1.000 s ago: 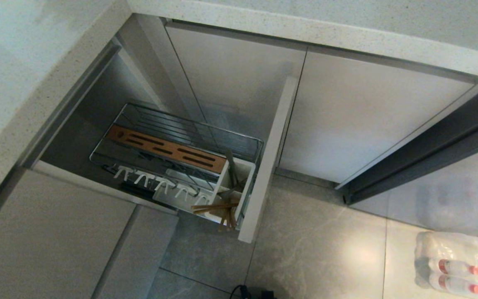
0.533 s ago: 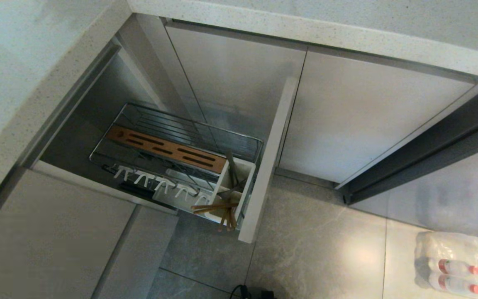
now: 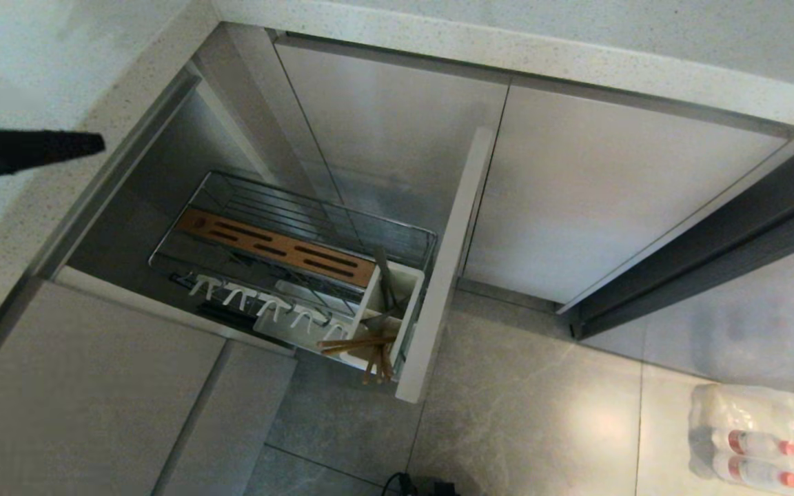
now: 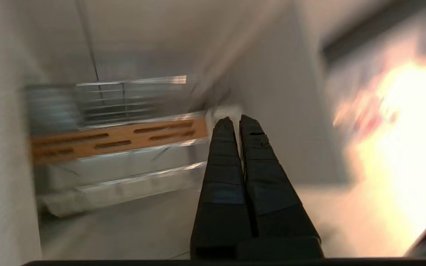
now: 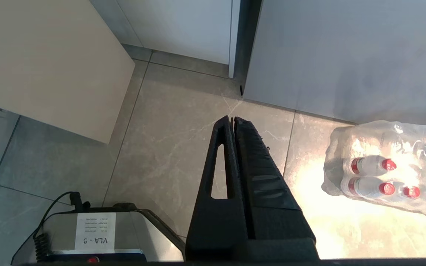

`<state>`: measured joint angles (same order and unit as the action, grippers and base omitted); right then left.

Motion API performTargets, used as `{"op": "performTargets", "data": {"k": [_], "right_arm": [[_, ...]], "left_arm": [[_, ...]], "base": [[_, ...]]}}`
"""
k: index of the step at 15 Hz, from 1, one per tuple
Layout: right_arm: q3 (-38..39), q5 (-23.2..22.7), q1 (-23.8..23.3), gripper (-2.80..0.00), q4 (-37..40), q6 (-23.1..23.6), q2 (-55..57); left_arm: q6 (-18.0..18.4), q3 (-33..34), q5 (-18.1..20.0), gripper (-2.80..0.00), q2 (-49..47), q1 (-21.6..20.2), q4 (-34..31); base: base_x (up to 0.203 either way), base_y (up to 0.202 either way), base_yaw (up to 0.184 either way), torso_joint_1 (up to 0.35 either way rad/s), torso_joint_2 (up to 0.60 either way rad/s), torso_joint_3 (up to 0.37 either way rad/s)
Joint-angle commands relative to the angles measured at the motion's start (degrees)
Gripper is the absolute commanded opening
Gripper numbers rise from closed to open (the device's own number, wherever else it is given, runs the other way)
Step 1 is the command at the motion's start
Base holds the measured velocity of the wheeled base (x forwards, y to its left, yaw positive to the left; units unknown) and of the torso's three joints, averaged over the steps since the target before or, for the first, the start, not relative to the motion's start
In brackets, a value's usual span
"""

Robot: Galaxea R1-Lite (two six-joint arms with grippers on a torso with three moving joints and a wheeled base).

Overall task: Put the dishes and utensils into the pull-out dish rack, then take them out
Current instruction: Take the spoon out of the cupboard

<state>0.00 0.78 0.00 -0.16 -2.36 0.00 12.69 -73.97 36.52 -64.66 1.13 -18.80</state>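
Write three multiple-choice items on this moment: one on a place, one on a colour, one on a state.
1. Where are the chopsticks?
A. on the wooden strip
B. in the white utensil caddy at the rack's front
C. on the floor

2. What colour are the bottle caps in the plastic-wrapped pack?
A. red
B. blue
C. green

3. How is the left claw?
A. open and empty
B. shut on a fork
C. shut and empty

Answers: 1 B, the sticks lean out of the caddy beside the front panel. 2 A, the right wrist view shows red caps. 3 C, the fingers meet with nothing between them.
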Motion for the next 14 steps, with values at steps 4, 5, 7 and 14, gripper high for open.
{"op": "performTargets", "data": {"k": [4,5,7,14], "right_arm": [[0.0,0.01,0.0,-2.8,-0.02,-0.01,0.09],[0.0,0.01,0.0,-2.8,-0.02,-0.01,0.09],[0.0,0.01,0.0,-2.8,-0.02,-0.01,0.09],[0.0,0.01,0.0,-2.8,-0.02,-0.01,0.09]], "left_arm": [[13.62,2.54,-1.07,-2.8,-11.29,10.2,-0.16],[14.1,2.01,-3.58,-2.8,-14.1,12.04,-0.25],[14.08,-1.44,-6.42,-2.8,-19.01,13.65,-0.9],[12.82,-15.34,-13.35,-2.8,-29.68,16.11,-14.59]], "base": [[0.0,0.0,0.0,0.0,0.0,0.0],[0.0,0.0,0.0,0.0,0.0,0.0],[0.0,0.0,0.0,0.0,0.0,0.0],[0.0,0.0,0.0,0.0,0.0,0.0]]}}
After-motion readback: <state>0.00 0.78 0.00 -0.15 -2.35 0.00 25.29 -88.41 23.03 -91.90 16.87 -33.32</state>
